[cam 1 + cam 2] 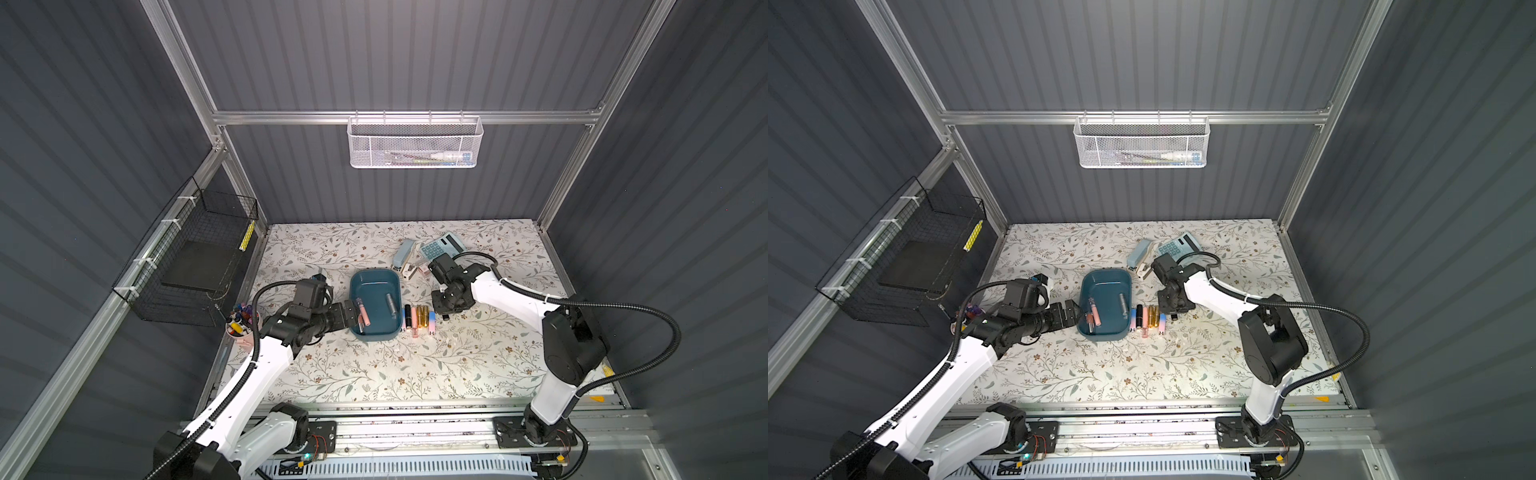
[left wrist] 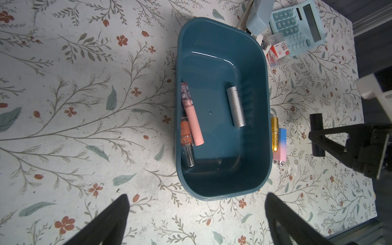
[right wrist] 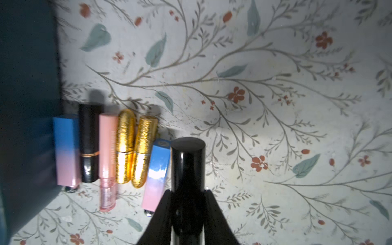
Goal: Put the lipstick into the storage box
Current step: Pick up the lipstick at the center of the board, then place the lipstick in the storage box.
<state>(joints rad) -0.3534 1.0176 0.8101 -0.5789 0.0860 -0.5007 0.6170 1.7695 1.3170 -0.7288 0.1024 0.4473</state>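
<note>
From the right wrist view the storage box [image 3: 27,84] is only a dark, blurred slab cut off at the picture's edge. The near end of the black lipstick [image 3: 187,161] runs out of frame. The row of lipsticks [image 3: 108,148] shows plainly there, lying on the table [image 1: 374,374] just beside the box. In the left wrist view the box's wall hides most of that row; only a gold tube [image 2: 274,131] and a pink-and-blue case [image 2: 280,146] peek over it. In a top view the right arm covers part of the calculator [image 1: 442,245], and the right hand [image 1: 446,309] hides nearly all of its catch (a small black stub shows beneath it).

The right hand has the black lipstick between its fingers, at the end of the row farthest from the box. Whether the tube is clear of the table cannot be told. The left hand [image 2: 196,195] is spread wide and holds nothing, just beside the box's wall on the side away from the row. Inside the box lie a silver tube [image 2: 235,106], a pink gloss tube [image 2: 192,118] and an orange-capped tube [image 2: 186,142].
</note>
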